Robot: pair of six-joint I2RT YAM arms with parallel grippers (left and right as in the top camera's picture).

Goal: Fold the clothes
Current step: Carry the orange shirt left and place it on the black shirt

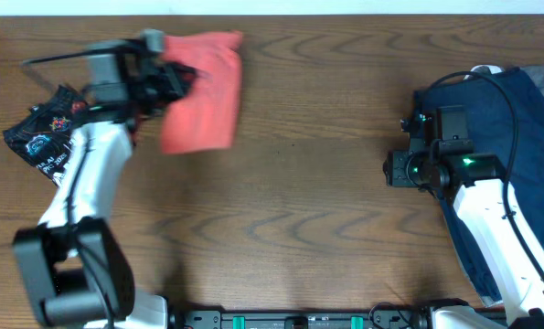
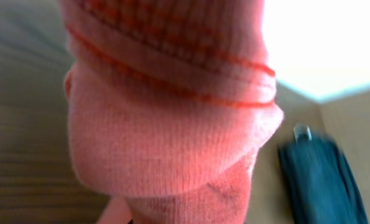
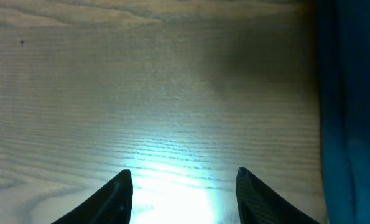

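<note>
While you are watching from overhead, left gripper (image 1: pixel 175 82): clamping tight on coral-red T-shirt (image 1: pixel 206 91)
right gripper (image 3: pixel 183 170): hovering part-open, gripping nothing, over table (image 3: pixel 110 93)
navy garment (image 1: pixel 532 137): lying beside right gripper

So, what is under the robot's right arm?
The navy garment lies under it on the table; the arm hides part of it. Under the right tool, only bare wood shows.

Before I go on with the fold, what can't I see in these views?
Left wrist: the coral T-shirt covers the middle of the view, hiding the grip itself.
Overhead: the navy garment is cut by the right edge and covered by the right arm.
Overhead: the black tee print is too small to read.
</note>
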